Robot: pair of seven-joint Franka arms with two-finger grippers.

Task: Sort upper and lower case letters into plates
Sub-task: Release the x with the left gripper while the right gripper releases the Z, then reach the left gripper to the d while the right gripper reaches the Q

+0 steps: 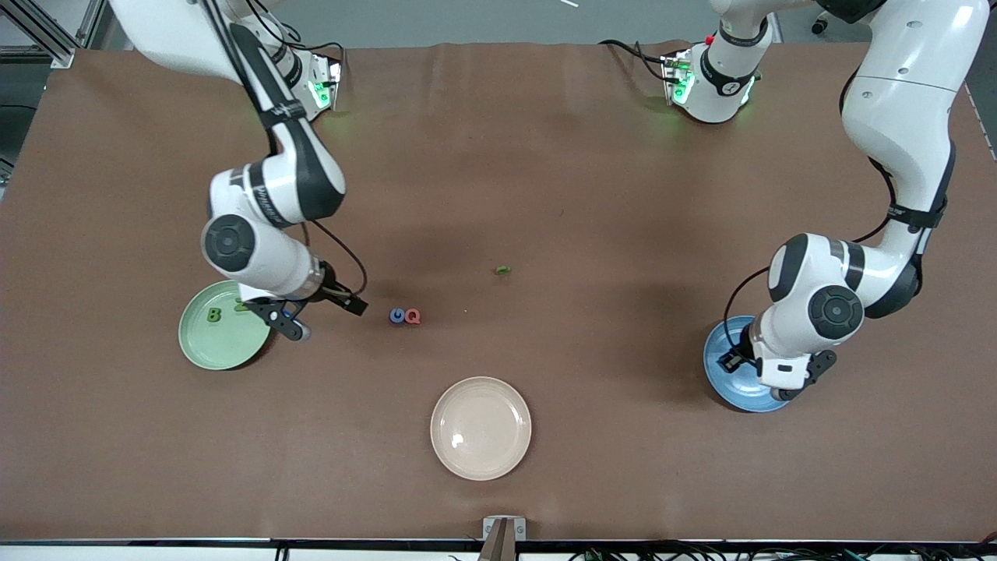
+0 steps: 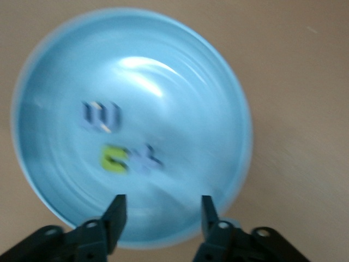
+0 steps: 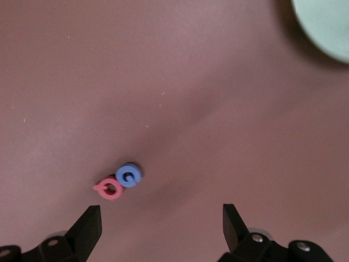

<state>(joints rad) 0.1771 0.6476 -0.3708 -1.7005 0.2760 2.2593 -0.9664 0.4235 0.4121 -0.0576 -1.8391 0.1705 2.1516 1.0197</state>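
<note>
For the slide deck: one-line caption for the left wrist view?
Left pincer, open, over the blue plate holding three small letters.

From high across the bench (image 1: 545, 156) we looked down on both arms, their bases along the top. The left wrist camera faced straight down, close over the blue plate (image 2: 218, 87). The right wrist camera looked down on the red letter (image 3: 110, 189) and blue letter (image 3: 129, 175), shared with our front view.
</note>
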